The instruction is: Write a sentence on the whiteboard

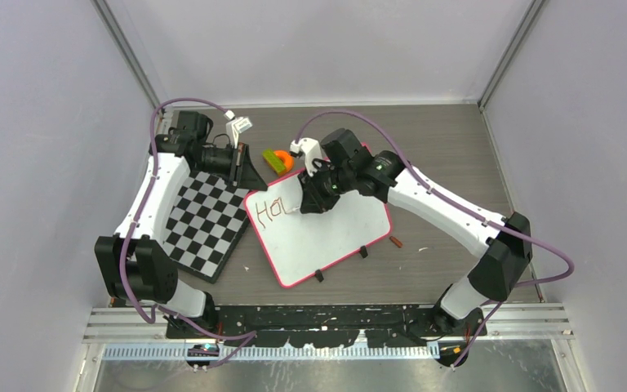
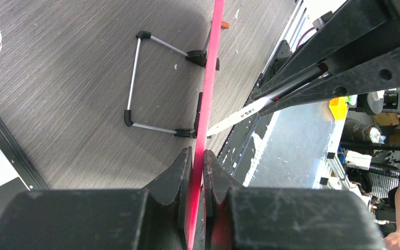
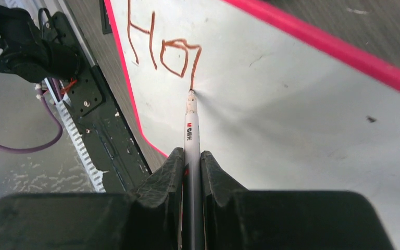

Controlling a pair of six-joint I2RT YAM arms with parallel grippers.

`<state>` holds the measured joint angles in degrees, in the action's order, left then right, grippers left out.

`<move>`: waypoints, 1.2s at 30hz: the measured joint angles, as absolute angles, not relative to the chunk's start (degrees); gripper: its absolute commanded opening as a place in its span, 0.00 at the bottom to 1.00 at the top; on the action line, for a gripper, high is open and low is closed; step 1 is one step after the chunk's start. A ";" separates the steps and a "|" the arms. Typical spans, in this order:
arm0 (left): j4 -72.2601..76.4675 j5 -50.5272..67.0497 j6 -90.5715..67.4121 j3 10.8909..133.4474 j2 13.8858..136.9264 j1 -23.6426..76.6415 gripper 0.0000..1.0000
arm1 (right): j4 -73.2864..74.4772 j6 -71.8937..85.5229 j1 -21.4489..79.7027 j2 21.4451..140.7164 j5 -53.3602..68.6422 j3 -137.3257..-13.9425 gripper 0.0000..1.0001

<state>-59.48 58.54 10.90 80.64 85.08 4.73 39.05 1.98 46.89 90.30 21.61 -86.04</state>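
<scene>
The whiteboard [image 1: 335, 237] lies tilted in the middle of the table, pink rim around it and two black clip feet on its near edge. The sentence [image 1: 273, 211] reads "HO" plus a partial third letter, near the board's upper left. My left gripper [image 1: 249, 175] is shut on the board's upper-left corner; in the left wrist view its jaws [image 2: 198, 161] pinch the pink rim [image 2: 211, 78]. My right gripper [image 1: 312, 200] is shut on a white-and-black marker [image 3: 190, 125]. The marker tip touches the whiteboard [image 3: 302, 130] at the foot of the last stroke of the sentence [image 3: 161, 49].
A black-and-white checkerboard [image 1: 204, 220] lies left of the whiteboard, under my left arm. An orange and green object [image 1: 277, 159] sits just behind the board. A small red-brown cap [image 1: 396, 242] lies on the table to the board's right. Walls close in on three sides.
</scene>
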 measured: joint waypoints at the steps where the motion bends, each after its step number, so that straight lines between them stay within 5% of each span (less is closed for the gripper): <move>1: -59.48 58.54 10.90 80.64 85.08 4.73 0.00 | 39.00 2.11 47.05 90.06 21.65 -85.38 0.00; 36: -59.57 58.28 10.90 80.64 84.77 4.75 0.00 | 39.94 1.30 46.89 92.16 19.33 -92.38 0.00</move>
